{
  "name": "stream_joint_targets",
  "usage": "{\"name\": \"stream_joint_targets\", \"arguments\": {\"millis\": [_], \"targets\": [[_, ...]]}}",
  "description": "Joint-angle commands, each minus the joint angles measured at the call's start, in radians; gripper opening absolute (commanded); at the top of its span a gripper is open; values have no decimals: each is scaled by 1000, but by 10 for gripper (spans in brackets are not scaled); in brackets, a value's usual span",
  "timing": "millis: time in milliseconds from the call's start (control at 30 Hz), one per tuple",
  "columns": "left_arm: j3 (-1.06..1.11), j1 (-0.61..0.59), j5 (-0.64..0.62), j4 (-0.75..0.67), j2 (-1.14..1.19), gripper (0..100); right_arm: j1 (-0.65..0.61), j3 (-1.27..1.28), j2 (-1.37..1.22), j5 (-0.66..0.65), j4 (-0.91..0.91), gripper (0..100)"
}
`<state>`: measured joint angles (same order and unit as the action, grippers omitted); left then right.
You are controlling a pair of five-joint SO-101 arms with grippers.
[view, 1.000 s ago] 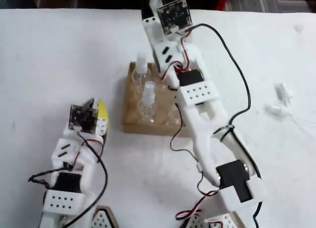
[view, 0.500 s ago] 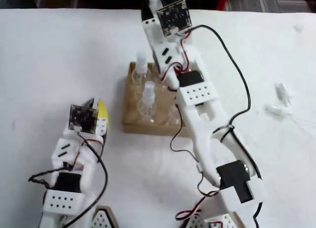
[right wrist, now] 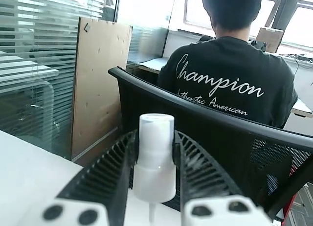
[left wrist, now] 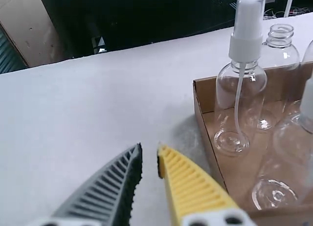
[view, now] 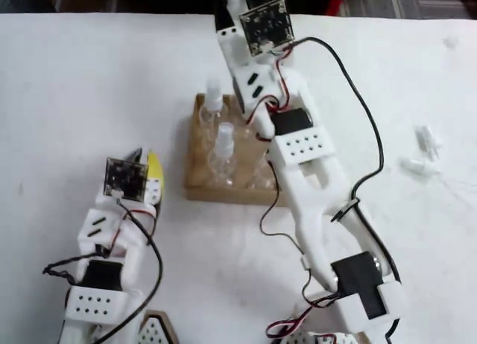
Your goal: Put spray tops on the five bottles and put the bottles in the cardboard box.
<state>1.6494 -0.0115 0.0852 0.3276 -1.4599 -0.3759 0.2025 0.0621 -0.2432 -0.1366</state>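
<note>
Since a moment ago my right arm has shifted a little sideways where it stretches over the cardboard box point(view: 195, 182), and my right claw point(right wrist: 154, 138) is closed on a white spray top point(right wrist: 154, 160) that stands upright between the fingers. Inside the box stand clear bottles, among them a bottle with a spray top point(left wrist: 241, 74) near the corner and, just behind it, an open bottle point(left wrist: 280, 46). My left claw point(left wrist: 149, 151) is over the table point(view: 89, 76) beside the box, its jaws narrow, holding nothing.
</note>
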Motion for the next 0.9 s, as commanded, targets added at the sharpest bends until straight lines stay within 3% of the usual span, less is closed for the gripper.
{"name": "stream_joint_targets", "arguments": {"millis": [0,433,667,867], "targets": [[-8,2,11,-25,-12,60,5,9,45,-6,-1,16],[-9,2,11,-23,-12,60,4,58,45,-2,-4,16],[-9,2,11,-23,-12,60,2,166,45,-2,-166,16],[-9,2,11,-23,-12,60,2,203,45,6,-168,16]]}}
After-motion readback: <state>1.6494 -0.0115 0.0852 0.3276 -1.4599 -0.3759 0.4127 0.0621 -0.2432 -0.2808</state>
